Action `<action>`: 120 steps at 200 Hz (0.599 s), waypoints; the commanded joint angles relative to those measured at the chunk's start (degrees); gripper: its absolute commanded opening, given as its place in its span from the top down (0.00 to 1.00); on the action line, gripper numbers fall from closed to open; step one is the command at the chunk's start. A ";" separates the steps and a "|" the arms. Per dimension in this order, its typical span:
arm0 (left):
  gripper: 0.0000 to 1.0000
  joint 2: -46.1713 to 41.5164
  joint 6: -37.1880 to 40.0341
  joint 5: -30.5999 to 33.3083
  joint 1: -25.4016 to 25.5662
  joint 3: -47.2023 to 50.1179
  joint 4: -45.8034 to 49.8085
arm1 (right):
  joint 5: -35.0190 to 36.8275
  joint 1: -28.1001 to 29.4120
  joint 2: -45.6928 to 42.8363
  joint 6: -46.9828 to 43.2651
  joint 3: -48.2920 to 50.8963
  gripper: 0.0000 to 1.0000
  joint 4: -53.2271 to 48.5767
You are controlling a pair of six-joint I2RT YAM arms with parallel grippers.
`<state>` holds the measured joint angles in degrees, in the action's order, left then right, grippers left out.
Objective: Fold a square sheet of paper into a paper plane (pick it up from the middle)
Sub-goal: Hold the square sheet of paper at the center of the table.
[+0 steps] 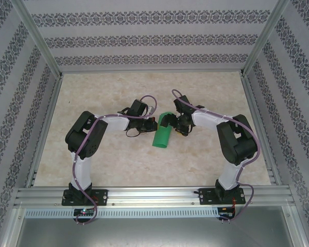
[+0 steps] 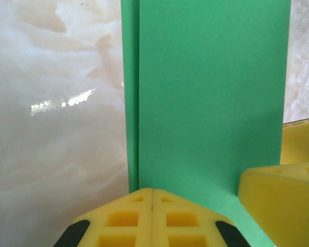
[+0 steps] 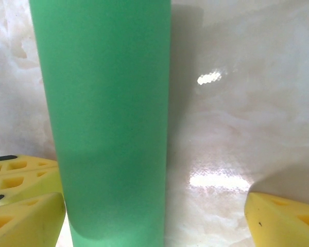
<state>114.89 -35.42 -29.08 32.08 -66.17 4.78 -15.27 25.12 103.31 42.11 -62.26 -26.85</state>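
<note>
Green folded sheet of paper (image 1: pixel 161 136) lay on marbled table (image 3: pixel 237 103) | left gripper (image 2: pixel 152 203): jaws together, sheet's edge at its tips | right gripper (image 3: pixel 152 206): jaws apart, sheet between them, nearer its left finger.

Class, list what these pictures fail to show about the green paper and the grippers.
- Top view: bright green folded paper sheet too small to read creases; right gripper covers part of it.
- Left wrist view: shut left gripper hides its near edge.
- Right wrist view: frame crops its far end.
</note>
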 commanded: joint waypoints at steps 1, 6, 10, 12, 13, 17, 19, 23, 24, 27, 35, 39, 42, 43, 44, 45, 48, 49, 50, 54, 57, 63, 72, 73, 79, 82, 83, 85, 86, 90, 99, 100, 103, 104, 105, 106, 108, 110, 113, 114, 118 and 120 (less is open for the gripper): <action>1.00 1.21 1.10 0.24 0.95 -0.60 1.55 | 1.18 -0.60 -3.79 0.16 1.28 0.10 0.35; 1.00 1.21 1.06 0.29 0.90 -0.59 1.55 | 1.29 -0.60 -4.54 0.17 1.70 0.10 0.85; 1.00 1.22 1.05 0.34 0.90 -0.61 1.52 | 1.41 -0.69 -5.03 0.04 1.85 0.10 1.07; 1.00 1.21 1.05 0.30 0.91 -0.58 1.55 | 1.43 -0.69 -5.17 -0.06 1.83 0.10 1.09; 1.00 1.21 1.05 0.32 0.94 -0.60 1.55 | 1.41 -0.69 -5.24 -0.08 1.85 0.10 1.10; 1.00 1.26 1.05 0.34 0.94 -0.53 1.55 | 1.48 -0.77 -5.30 -0.29 1.73 0.11 0.73; 1.00 1.29 1.05 0.34 0.94 -0.58 1.55 | 1.54 -0.82 -5.31 -0.43 1.60 0.11 0.41; 1.00 1.30 1.05 0.23 0.89 -0.54 1.53 | 1.55 -0.86 -5.24 -0.67 1.35 0.12 -0.16; 1.00 1.30 1.05 0.20 0.89 -0.54 1.54 | 1.60 -0.91 -5.23 -0.78 1.31 0.12 -0.28; 1.00 1.37 1.06 0.17 0.90 -0.59 1.53 | 1.56 -0.87 -5.00 -1.02 1.13 0.13 -0.57; 1.00 1.39 1.10 0.12 0.95 -0.59 1.54 | 1.15 -0.73 -4.43 -1.45 1.01 0.16 -0.83; 1.00 1.31 1.07 0.13 0.92 -0.56 1.51 | 0.70 -0.67 -4.05 -1.50 0.99 0.18 -0.75; 1.00 1.30 1.13 0.16 0.89 -0.53 1.55 | 0.30 -0.63 -3.81 -1.50 0.92 0.19 -0.56; 1.00 1.34 1.14 0.12 0.93 -0.53 1.55 | 0.18 -0.62 -3.72 -1.55 0.96 0.20 -0.52; 1.00 1.32 1.14 0.14 0.95 -0.58 1.51 | -0.01 -0.57 -3.64 -1.57 0.94 0.21 -0.46; 1.00 1.31 1.14 0.15 0.92 -0.56 1.57 | -0.15 -0.54 -3.55 -1.58 0.97 0.21 -0.34; 1.00 1.30 1.17 0.16 0.90 -0.59 1.61 | -0.54 -0.45 -3.24 -1.65 1.00 0.22 -0.12; 1.00 1.30 1.16 0.16 0.89 -0.61 1.63 | -0.68 -0.44 -3.18 -1.67 1.00 0.23 -0.04; 1.00 1.30 1.15 0.16 0.89 -0.57 1.59 | -0.79 -0.35 -3.06 -1.72 0.95 0.23 0.05; 1.00 1.30 1.15 0.15 0.92 -0.54 1.64 | -1.01 -0.15 -2.63 -1.77 0.84 0.24 0.13; 1.00 1.30 1.14 0.11 0.95 -0.54 1.63 | -1.08 -0.02 -2.40 -1.77 0.76 0.25 -0.03; 1.00 1.30 1.19 0.06 0.97 -0.65 1.63 | -0.64 0.18 -1.80 -1.85 0.38 0.27 -0.63; 1.00 1.30 1.14 0.02 0.96 -0.59 1.50 | 0.30 0.52 -0.92 -1.85 0.07 0.29 -1.56; 1.00 1.26 1.14 0.05 0.97 -0.57 1.48 | 0.31 0.48 -0.83 -1.81 0.05 0.29 -1.55; 1.00 1.21 1.16 0.06 0.95 -0.46 1.54 | 0.50 0.64 -0.34 -2.02 0.07 0.32 -1.52; 1.00 1.21 1.18 0.15 0.97 -0.47 1.44 | 0.61 0.67 -0.16 -2.11 0.10 0.33 -1.45; 1.00 1.21 1.16 0.11 0.97 -0.50 1.41 | 0.69 0.74 -0.05 -2.11 0.11 0.33 -1.45; 1.00 1.15 1.15 0.09 0.97 -0.49 1.45 | 0.81 0.66 0.11 -2.18 0.07 0.33 -1.41; 1.00 1.14 1.14 0.04 0.97 -0.42 1.37 | 0.79 0.69 0.21 -2.19 0.05 0.33 -1.43; 1.00 1.13 1.16 0.06 0.95 -0.38 1.34 | 0.91 0.71 0.46 -2.25 -0.03 0.34 -1.61; 1.00 1.09 1.10 -0.10 0.90 -0.45 1.26 | 1.41 0.72 0.99 -2.59 -0.44 0.35 -2.50; 1.00 1.06 1.08 -0.14 0.94 -0.45 1.28 | 1.53 0.72 1.00 -2.62 -0.51 0.35 -2.59; 1.00 1.03 1.06 -0.23 0.92 -0.45 1.24 | 1.81 0.84 1.09 -2.72 -0.65 0.35 -2.90; 1.00 0.99 1.10 -0.25 0.95 -0.45 1.22 | 1.90 0.82 1.06 -2.77 -0.66 0.35 -2.97; 1.00 0.97 1.08 -0.26 1.00 -0.45 1.21 | 1.99 0.81 1.04 -2.84 -0.67 0.35 -3.00; 1.00 0.91 1.07 -0.27 0.99 -0.45 1.21 | 2.08 0.81 1.07 -2.87 -0.67 0.35 -3.10; 1.00 0.83 1.10 -0.27 0.98 -0.49 1.20 | 2.37 0.80 1.10 -2.90 -0.67 0.35 -3.18; 1.00 0.74 1.11 -0.23 0.95 -0.46 1.20 | 2.53 0.80 1.11 -2.91 -0.67 0.35 -3.24; 1.00 0.58 1.06 -0.15 0.97 -0.45 1.06 | 2.77 0.78 1.11 -2.92 -0.63 0.35 -3.29; 1.00 0.55 1.10 -0.12 0.97 -0.41 1.04 | 2.82 0.79 1.11 -2.96 -0.60 0.35 -3.29; 1.00 0.29 1.06 -0.05 0.96 -0.33 1.09 | 2.79 0.73 1.18 -2.99 -0.58 0.35 -3.22; 1.00 0.08 1.05 0.09 0.97 -0.33 1.15 | 2.61 0.76 1.26 -3.06 -0.58 0.35 -3.21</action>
<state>114.93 -35.42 -29.10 32.08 -66.17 5.67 -14.76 25.12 103.70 40.38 -61.28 -28.27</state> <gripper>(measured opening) 0.069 0.648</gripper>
